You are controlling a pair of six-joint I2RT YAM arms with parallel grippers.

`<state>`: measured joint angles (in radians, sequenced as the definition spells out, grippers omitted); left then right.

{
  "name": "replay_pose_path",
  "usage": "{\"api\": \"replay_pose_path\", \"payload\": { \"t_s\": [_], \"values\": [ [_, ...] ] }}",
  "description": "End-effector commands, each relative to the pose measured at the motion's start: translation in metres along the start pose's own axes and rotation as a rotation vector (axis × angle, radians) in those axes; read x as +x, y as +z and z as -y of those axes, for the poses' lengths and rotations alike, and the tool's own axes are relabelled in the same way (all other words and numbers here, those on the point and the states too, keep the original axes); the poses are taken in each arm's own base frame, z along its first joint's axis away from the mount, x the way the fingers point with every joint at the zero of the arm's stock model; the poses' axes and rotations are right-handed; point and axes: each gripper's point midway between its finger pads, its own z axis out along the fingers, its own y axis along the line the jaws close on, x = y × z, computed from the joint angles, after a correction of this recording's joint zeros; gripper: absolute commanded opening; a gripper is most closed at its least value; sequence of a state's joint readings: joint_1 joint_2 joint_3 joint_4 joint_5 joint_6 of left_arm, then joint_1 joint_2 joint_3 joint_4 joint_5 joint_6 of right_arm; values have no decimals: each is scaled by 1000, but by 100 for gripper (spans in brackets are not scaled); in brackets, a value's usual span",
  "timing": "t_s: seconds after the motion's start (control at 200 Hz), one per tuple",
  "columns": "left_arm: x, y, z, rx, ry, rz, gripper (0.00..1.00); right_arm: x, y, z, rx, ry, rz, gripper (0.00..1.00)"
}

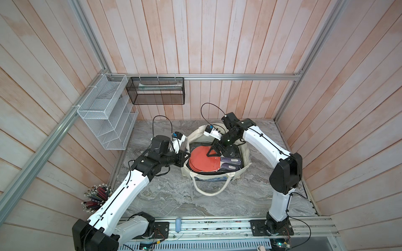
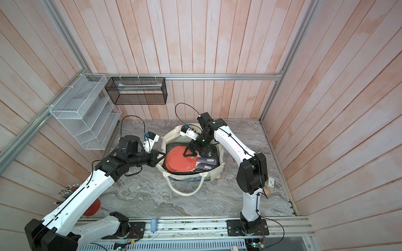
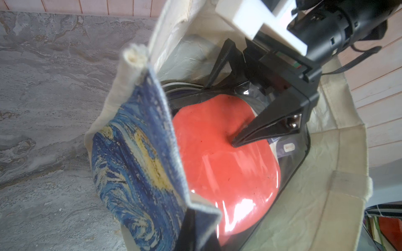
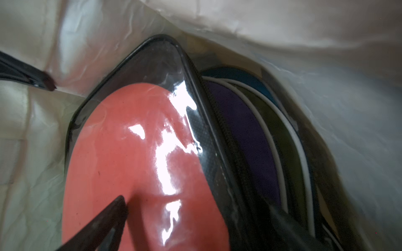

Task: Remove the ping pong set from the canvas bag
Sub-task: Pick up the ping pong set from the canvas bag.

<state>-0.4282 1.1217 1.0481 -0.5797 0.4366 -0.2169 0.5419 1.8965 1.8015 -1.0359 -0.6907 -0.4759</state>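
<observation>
Your right gripper [image 1: 214,152] hung spread wide inside the cream, starry-print canvas bag [image 1: 245,152], one fingertip seemingly touching the ping pong set [image 1: 201,162], red paddles in a clear black-trimmed pouch. Your left gripper [image 1: 186,155] pinched the bag's rim. Grasping and lifting out remained

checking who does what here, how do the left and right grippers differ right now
The left gripper has jaws shut on the rim of the canvas bag; the right gripper has jaws open. The left sits at the bag's edge; the right reaches inside, one jaw tip on the ping pong set. Both are black.
</observation>
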Motion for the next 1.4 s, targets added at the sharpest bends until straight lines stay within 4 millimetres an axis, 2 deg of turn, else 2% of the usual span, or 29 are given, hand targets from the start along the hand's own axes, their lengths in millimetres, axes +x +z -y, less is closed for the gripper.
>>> {"api": "replay_pose_path", "payload": {
  "t_s": [0.0, 0.385, 0.545, 0.63, 0.72, 0.85, 0.965, 1.04, 1.115, 1.295, 1.395],
  "values": [
    [4, 3, -4, 1, 19, -8, 0, 31, 18, -36, -148, 76, -93, 92],
    [-33, -3, -14, -52, 81, 97, 0, -9, -32, -85, -230, -62, 68, 85],
    [-49, -4, -16, -69, 102, 139, 0, -10, -29, -101, -281, -69, 69, 77],
    [-59, -5, -15, -68, 112, 164, 0, -8, -22, -107, -320, -57, 61, 66],
    [-68, -6, -11, -59, 122, 188, 0, -4, -9, -108, -344, -28, 30, 54],
    [-80, -10, -5, -38, 131, 216, 0, 3, 11, -105, -377, 5, -9, 47],
    [-86, -14, 0, -30, 136, 233, 0, 3, 19, -100, -395, 17, -15, 37],
    [-90, -17, 1, -36, 137, 243, 0, 1, 21, -98, -396, 18, -16, 21],
    [-92, -18, 0, -42, 135, 251, 0, -2, 21, -96, -391, 13, -10, 0],
    [-93, -15, -4, -54, 124, 257, 0, -7, 15, -88, -369, 10, 20, 0],
    [-94, -12, -7, -63, 117, 259, 0, -13, 9, -75, -327, 18, 58, 0]
  ]
}}
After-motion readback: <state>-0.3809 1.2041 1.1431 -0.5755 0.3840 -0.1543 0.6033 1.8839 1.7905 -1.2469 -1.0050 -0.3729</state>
